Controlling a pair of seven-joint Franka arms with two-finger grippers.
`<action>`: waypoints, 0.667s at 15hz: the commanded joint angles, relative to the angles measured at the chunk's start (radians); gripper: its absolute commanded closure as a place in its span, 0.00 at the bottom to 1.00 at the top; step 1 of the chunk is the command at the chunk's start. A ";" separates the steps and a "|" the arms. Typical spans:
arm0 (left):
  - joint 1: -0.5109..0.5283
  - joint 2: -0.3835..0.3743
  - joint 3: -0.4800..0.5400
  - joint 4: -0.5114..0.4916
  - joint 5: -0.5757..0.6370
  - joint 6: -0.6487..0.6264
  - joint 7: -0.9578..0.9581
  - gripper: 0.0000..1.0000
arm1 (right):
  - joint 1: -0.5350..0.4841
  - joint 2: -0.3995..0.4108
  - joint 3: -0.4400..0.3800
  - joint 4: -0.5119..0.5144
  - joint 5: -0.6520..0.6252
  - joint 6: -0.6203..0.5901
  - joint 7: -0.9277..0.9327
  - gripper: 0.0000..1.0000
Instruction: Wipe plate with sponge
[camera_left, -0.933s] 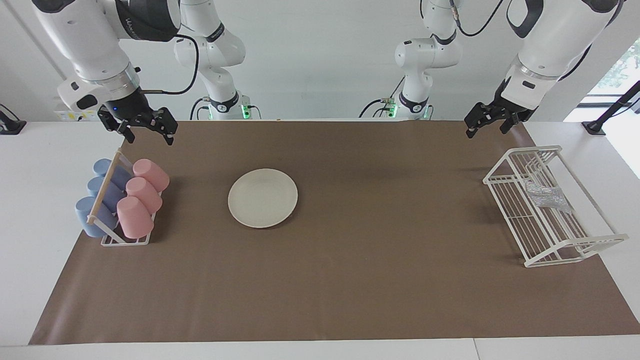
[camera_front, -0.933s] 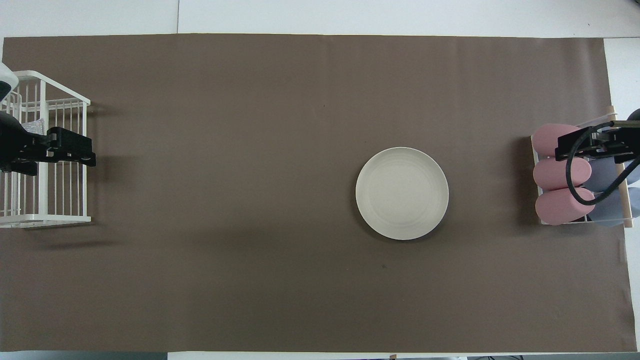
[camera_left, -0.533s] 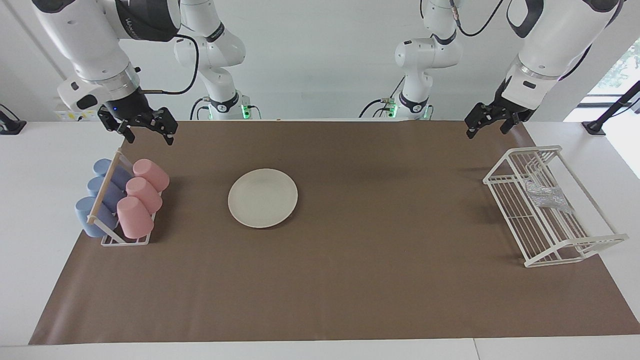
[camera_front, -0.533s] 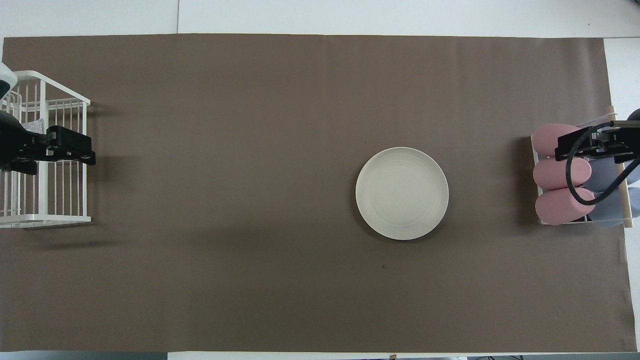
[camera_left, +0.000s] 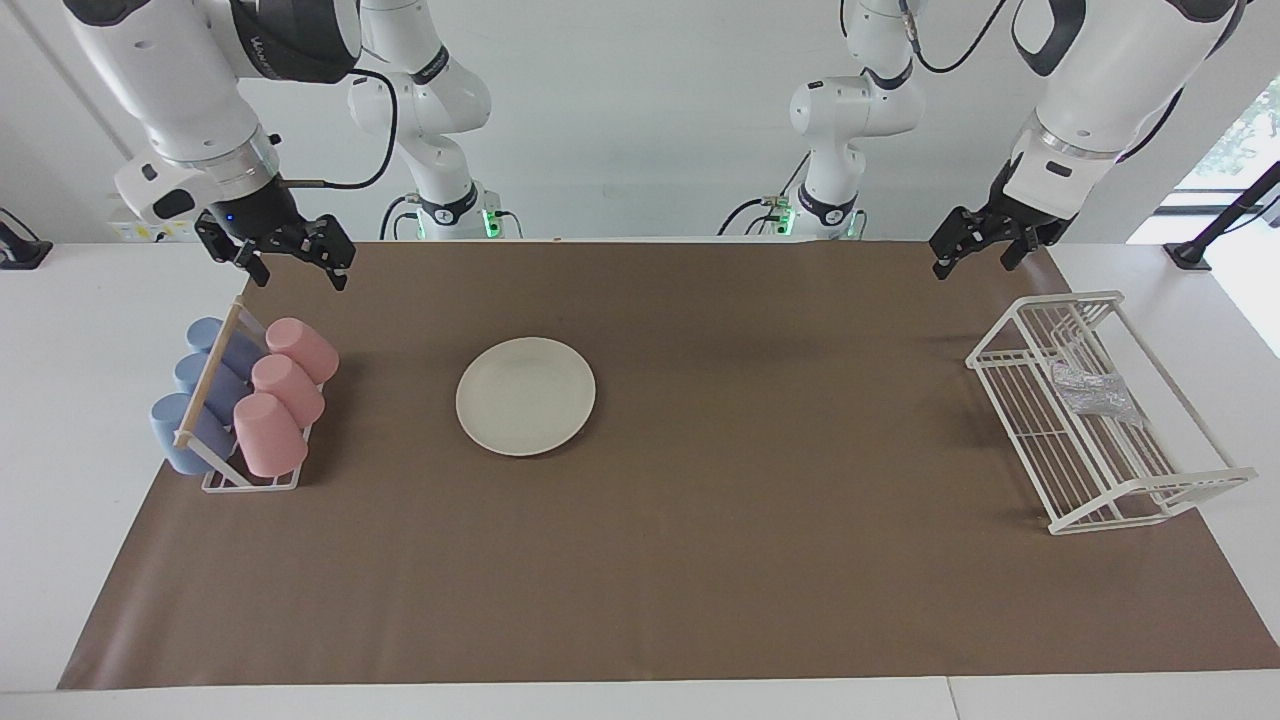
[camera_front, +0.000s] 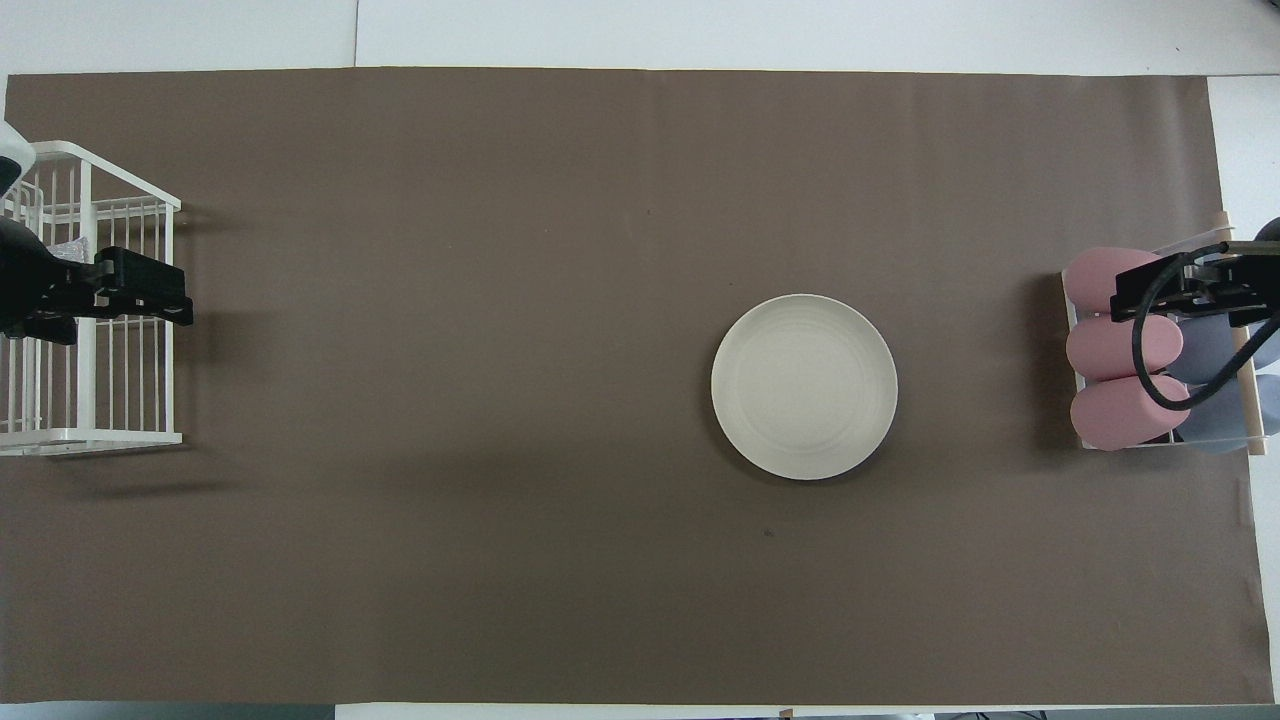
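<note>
you are looking at a bench (camera_left: 60, 420) covered by a brown mat (camera_left: 760, 560). take the plate (camera_left: 526, 396) as your landmark: it is round and cream-white, it lies flat on the mat, and nothing is on it.

toward the left arm's end of the bench, well apart from the plate, stands a white wire rack (camera_left: 1105, 500). the sponge (camera_left: 1096, 391), a small silvery wrinkled wad, lies inside that rack on its wires.

toward the right arm's end of the bench, near the plate but not touching it, a small stand (camera_left: 250, 480) holds three pink cups (camera_left: 286, 383) and three blue cups (camera_left: 205, 388) lying tilted in two rows.

the left gripper (camera_left: 978, 247) hangs in the air over the mat's edge at the rack's end of the bench, well apart from the plate. its jaws are spread wide and hold nothing.

the right gripper (camera_left: 293, 270) hangs in the air over the mat just above the cup stand, on the robots' side of it, also apart from the plate. its jaws are spread wide too, and they hold nothing.

neither gripper touches the plate or the sponge.
</note>
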 joint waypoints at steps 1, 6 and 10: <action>-0.007 -0.025 0.005 -0.063 0.114 0.046 -0.007 0.00 | -0.010 -0.009 0.003 -0.011 -0.008 -0.003 0.005 0.00; -0.012 0.055 0.003 -0.155 0.457 0.165 -0.072 0.00 | 0.000 -0.009 0.003 -0.011 -0.006 -0.003 0.039 0.00; -0.034 0.196 0.003 -0.154 0.706 0.248 -0.204 0.00 | 0.005 -0.011 0.006 -0.013 -0.006 -0.001 0.128 0.00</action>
